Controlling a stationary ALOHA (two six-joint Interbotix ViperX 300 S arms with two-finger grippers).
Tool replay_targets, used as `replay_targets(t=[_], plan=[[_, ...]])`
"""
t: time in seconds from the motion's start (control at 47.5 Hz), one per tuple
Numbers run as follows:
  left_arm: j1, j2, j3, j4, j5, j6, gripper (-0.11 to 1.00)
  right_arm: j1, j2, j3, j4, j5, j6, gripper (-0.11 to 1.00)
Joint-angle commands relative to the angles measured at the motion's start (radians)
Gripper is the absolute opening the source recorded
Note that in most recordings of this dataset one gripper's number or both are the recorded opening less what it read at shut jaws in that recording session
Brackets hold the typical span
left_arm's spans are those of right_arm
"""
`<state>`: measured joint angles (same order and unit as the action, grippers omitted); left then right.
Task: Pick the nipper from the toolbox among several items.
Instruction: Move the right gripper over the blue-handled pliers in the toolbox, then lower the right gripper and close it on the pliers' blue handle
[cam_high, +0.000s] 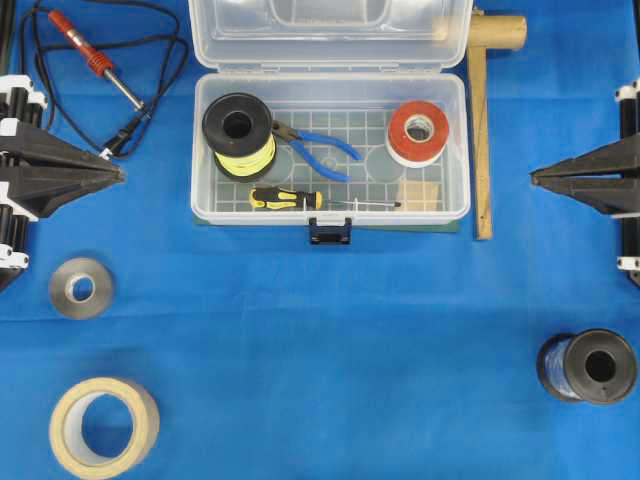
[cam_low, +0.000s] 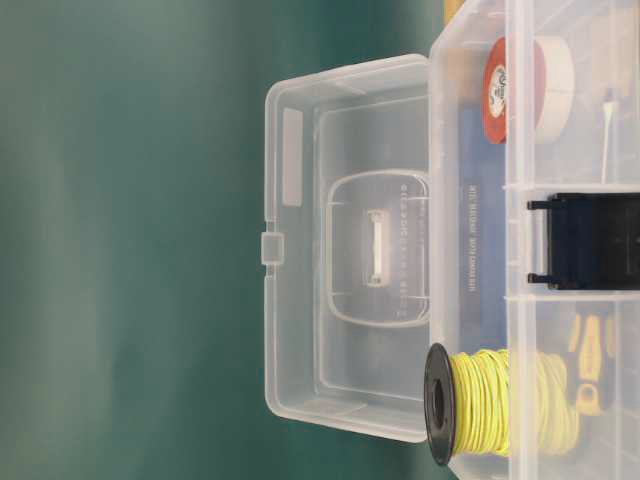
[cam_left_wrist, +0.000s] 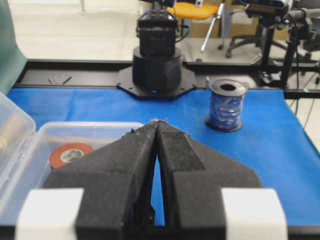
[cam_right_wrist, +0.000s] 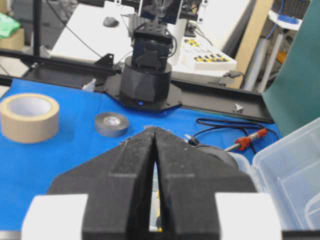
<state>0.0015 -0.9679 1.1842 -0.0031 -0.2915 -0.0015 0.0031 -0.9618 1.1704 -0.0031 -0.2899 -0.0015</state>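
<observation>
From overhead I see the toolbox (cam_high: 330, 150) standing open at the twelve o'clock side of the blue tabletop (cam_high: 320, 330), its clear lid folded back. The nipper (cam_high: 318, 148) lies inside near the box's middle, blue handles pointing toward three o'clock, dark jaws touching the spool of yellow wire (cam_high: 240, 135) at the nine o'clock end. The black-and-yellow screwdriver (cam_high: 300, 200) lies along the front wall at six o'clock, the red-and-white tape roll (cam_high: 418, 132) sits toward three o'clock, and the small wooden block (cam_high: 418, 195) is just below it.

My left pincer (cam_high: 120, 175) waits at nine o'clock, clenched with its tips meeting and nothing between them. My right pincer (cam_high: 535, 178) mirrors it at three o'clock, likewise clenched and empty. Both are well apart from the box.

Outside the box I see a soldering iron (cam_high: 95, 58), a grey tape roll (cam_high: 82, 288), a beige tape roll (cam_high: 103, 427), a dark spool (cam_high: 588, 366) and a wooden mallet (cam_high: 484, 100).
</observation>
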Motion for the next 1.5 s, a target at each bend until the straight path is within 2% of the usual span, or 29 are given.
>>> replay_targets(t=[0.0,0.084,0.316,0.632,0.716,0.906,0.948,1.116,1.475], plan=[[-0.003,0.012,-0.015,-0.031,0.008,0.005,0.00,-0.012,0.012,-0.025,0.002,0.003,0.000,0.00],[-0.005,0.012,-0.015,-0.032,0.008,0.000,0.00,-0.038,0.034,-0.058,0.002,0.061,0.008,0.00],[-0.005,0.012,-0.015,-0.031,0.009,-0.002,0.00,-0.173,0.170,-0.216,0.008,0.270,0.043,0.00],[0.000,0.011,-0.015,-0.032,0.005,-0.005,0.00,-0.276,0.525,-0.468,-0.003,0.454,0.038,0.01],[0.000,0.011,-0.015,-0.034,0.003,-0.005,0.00,-0.287,0.626,-0.534,-0.006,0.517,0.034,0.15],[0.000,0.008,-0.014,-0.034,0.005,-0.006,0.00,-0.287,0.833,-0.690,-0.023,0.670,0.018,0.70],[0.000,0.009,-0.014,-0.034,0.005,-0.006,0.00,-0.288,0.874,-0.716,-0.023,0.692,0.015,0.75],[0.000,0.015,-0.011,-0.034,0.006,-0.011,0.00,-0.288,1.034,-0.811,-0.026,0.753,0.000,0.66],[0.000,0.017,-0.003,-0.035,0.015,-0.011,0.00,-0.290,1.241,-0.902,-0.017,0.762,-0.003,0.66]])
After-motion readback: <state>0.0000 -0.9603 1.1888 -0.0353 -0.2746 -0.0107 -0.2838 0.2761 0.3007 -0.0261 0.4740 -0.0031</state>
